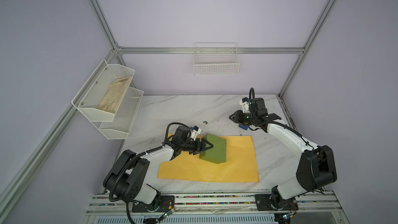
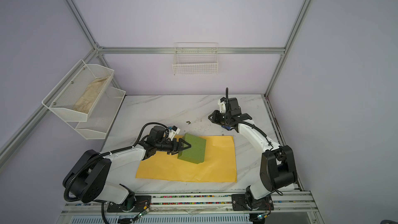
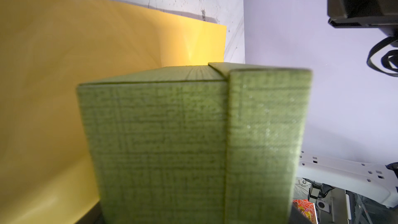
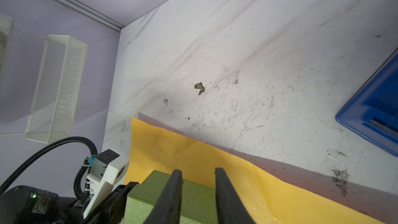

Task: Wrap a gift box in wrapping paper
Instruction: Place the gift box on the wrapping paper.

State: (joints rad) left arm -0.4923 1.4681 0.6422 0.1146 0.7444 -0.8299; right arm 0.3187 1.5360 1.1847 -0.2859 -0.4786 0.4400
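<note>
The olive-green gift box (image 1: 215, 150) (image 2: 193, 150) sits over the back middle part of the yellow wrapping paper (image 1: 237, 164) (image 2: 215, 169), which lies flat on the marble table. My left gripper (image 1: 203, 149) (image 2: 183, 148) is shut on the box's left end. In the left wrist view the gift box (image 3: 193, 136) fills the jaws and its lid seam shows. My right gripper (image 1: 237, 120) (image 2: 214, 118) (image 4: 198, 171) hovers at the back right, apart from the paper. It is open with nothing between its fingers. The right wrist view looks past them at the gift box (image 4: 198, 201) and the wrapping paper (image 4: 215, 156).
A blue tape dispenser (image 1: 244, 127) (image 4: 374, 108) lies on the table under the right gripper. On the left wall hangs a white mesh shelf (image 1: 120, 113) holding a beige cloth (image 1: 114, 98). A wire basket (image 1: 216, 65) hangs on the back wall. A small dark scrap (image 1: 205, 122) lies behind the paper.
</note>
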